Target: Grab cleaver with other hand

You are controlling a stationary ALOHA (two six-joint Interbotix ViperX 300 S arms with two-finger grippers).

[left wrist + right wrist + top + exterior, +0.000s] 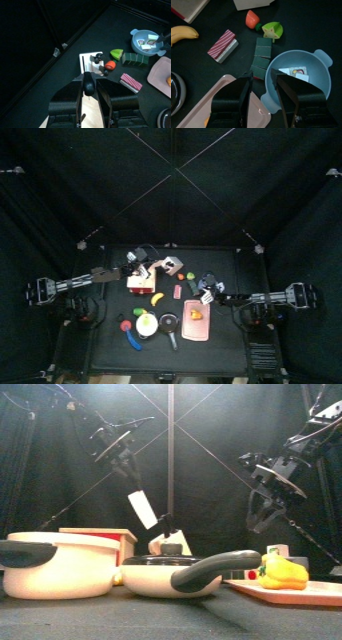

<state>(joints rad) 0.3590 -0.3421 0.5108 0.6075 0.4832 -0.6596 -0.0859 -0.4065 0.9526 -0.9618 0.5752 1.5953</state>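
From the front we see the cleaver (143, 510) held aloft by the left gripper (123, 466), blade hanging down and tilted, above the pots. The right gripper (264, 85) is spread wide, holding nothing, over a blue bowl (298, 70)

My small black table (114, 343), crowded.
On it lie a pink board (197, 320), banana (156, 299), blue bowl (298, 80), cream pot (56, 566) and pan (171, 574).

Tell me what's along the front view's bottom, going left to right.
Cream pot → grey pan with a dark handle → pink board carrying a yellow pepper.
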